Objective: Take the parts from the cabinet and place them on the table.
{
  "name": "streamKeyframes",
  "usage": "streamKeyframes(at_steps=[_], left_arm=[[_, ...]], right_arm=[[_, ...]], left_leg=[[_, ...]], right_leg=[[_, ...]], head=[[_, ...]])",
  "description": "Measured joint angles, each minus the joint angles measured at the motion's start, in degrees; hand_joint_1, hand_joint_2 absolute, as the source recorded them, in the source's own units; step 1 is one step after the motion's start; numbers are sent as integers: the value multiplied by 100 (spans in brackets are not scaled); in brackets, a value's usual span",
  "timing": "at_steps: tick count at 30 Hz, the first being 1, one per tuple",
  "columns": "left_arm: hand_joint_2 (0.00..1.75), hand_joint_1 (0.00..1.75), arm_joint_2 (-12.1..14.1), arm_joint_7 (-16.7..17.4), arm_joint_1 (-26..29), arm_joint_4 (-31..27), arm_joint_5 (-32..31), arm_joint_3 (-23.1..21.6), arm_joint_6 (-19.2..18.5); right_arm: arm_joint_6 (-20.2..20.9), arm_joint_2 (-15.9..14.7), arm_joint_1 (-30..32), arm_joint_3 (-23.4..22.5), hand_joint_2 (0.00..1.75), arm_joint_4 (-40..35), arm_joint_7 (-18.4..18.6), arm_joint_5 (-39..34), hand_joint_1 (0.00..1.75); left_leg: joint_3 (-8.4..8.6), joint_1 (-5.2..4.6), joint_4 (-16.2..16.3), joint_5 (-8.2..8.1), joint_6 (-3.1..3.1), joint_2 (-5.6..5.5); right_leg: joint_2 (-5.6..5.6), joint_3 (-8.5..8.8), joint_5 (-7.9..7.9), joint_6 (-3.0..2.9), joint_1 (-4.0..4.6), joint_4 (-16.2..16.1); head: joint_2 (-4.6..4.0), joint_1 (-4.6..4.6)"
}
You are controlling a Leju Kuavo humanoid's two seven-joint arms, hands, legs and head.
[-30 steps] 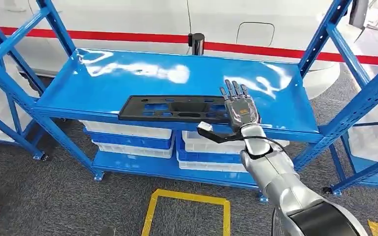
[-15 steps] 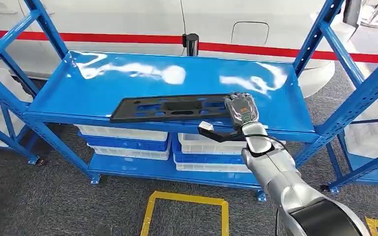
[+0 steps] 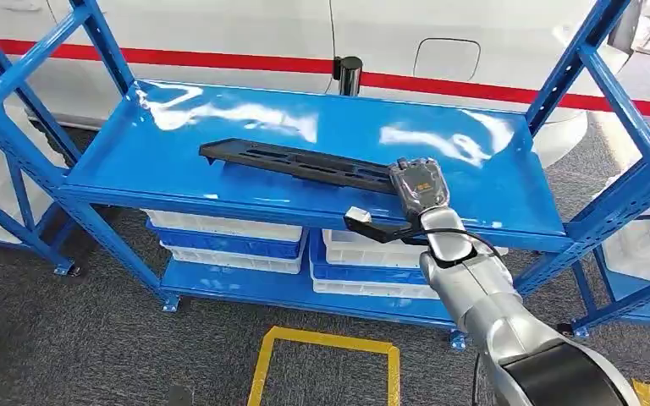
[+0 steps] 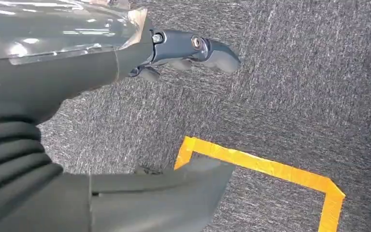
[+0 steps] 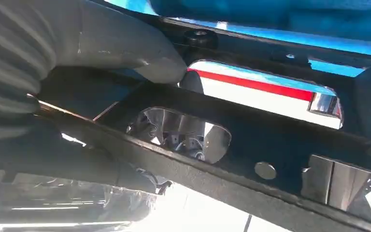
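Our right hand [image 3: 416,188] grips the black part [image 3: 305,165] at its near end, fingers closed; far end tilts above the blue shelf [image 3: 178,152]. Left hand [image 4: 183,53] hangs empty, fingers extended.

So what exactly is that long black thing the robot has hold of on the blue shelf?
The black part is a long, flat, plastic-looking panel with several cut-out openings. The right hand grips its right end; the panel slants across the blue shelf, its far left end raised above the surface. Up close it shows a round stud.
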Motion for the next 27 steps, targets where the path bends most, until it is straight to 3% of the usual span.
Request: streamKeyframes(at_steps=[4, 8, 21, 27], left_arm=[[175, 0, 0, 31, 5, 0, 0, 2, -20], [175, 0, 9, 68, 16, 0, 59, 28, -5], [175, 0, 172, 116, 74, 0, 146, 135, -61], [175, 0, 315, -2, 116, 0, 341, 269, -337]], right_arm=[[0, 2, -8, 0, 175, -2, -17, -15, 169], [2, 2, -17, 0, 175, -2, -61, -26, 175], [9, -6, -27, 0, 175, -17, -118, -72, 169], [0, -44, -26, 0, 175, -48, -177, -94, 169]], left_leg=[[-1, -1, 2, -1, 1, -1], [0, 6, 2, -1, 1, 0], [0, 21, 1, -1, -1, 1], [-1, 21, 1, -1, -1, 1]], right_leg=[[0, 2, -8, 58, -2, -1], [0, 1, -7, 59, 4, 0], [1, -2, -10, 57, 19, 4], [1, -3, -10, 56, 19, 4]], head=[[0, -4], [0, -4], [0, -4], [0, -2]])
